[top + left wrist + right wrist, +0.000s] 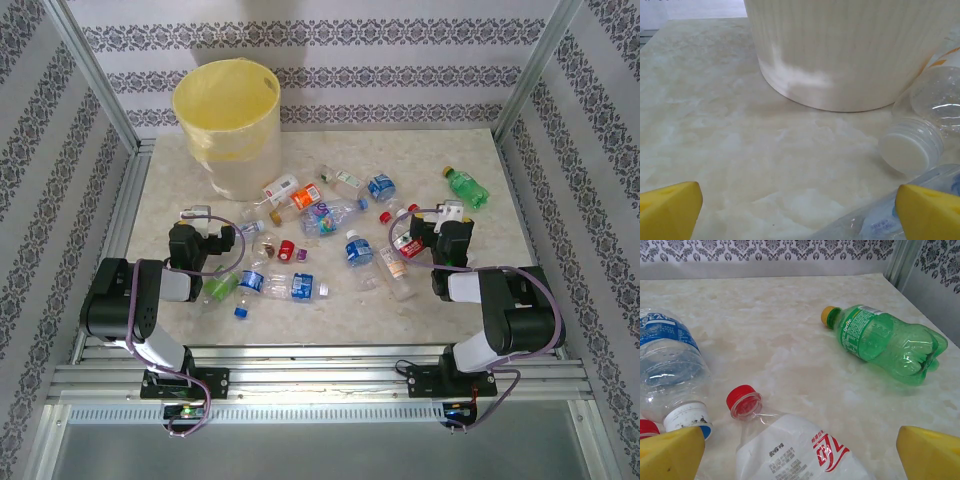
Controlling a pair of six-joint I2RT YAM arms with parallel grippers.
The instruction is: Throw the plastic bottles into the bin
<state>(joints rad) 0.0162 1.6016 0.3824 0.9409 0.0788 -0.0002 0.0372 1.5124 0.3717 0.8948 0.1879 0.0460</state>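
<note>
The bin, a cream bucket lined with a yellow bag, stands at the back left; its ribbed wall rises close ahead in the left wrist view. Plastic bottles lie scattered across the table's middle. My left gripper is open over bare table, with a white-capped clear bottle to its right. My right gripper is open above a red-capped, white-labelled bottle. A green bottle lies ahead right, and a blue-labelled bottle to the left.
The marble-patterned table is fenced by aluminium posts and patterned walls. Another clear bottle with a blue label lies by my left gripper's right pad. Bare table lies left of the bin.
</note>
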